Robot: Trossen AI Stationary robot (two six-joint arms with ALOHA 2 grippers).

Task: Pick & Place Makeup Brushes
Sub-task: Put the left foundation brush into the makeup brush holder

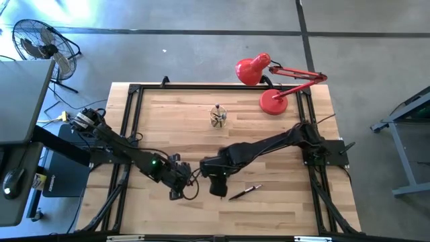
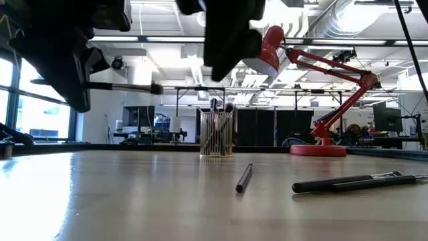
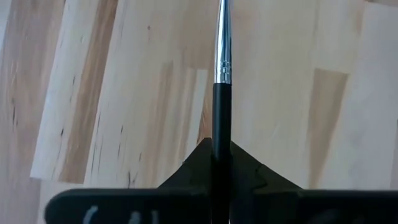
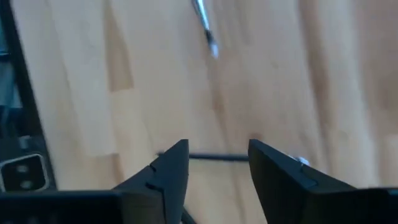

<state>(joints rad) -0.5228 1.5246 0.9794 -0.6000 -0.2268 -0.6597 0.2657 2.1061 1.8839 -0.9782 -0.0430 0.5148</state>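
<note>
Nearest the camera in the low view lie three loose brushes on the worktop (image 2: 100,201): a short dark brush (image 2: 244,177) at the centre, pointing towards the lens, and two longer black brushes (image 2: 358,181) lying crosswise at the lower right. In the high view only one loose brush (image 1: 244,192) can be made out, at lower centre just right of the right tool (image 1: 218,190), which hangs above the wood with its fingers spread wide and empty; its wrist view shows a thin dark brush (image 4: 214,157) lying across the gap beneath the fingers (image 4: 171,168). The left tool (image 1: 176,193), at lower centre-left of the high view, is clamped on a brush (image 3: 222,93) with a black handle and a silver ferrule, held up off the worktop; in the low view that brush sticks out level at the upper left. The cup (image 1: 218,118) at upper centre of the high view already holds several brushes, so I judge the task well along, with one brush in hand to be dropped in and at least three to be fetched. A red desk lamp (image 1: 269,81) stands at the upper right, well clear of the cup. The two tools hang close together, which could crowd the next pick.
</note>
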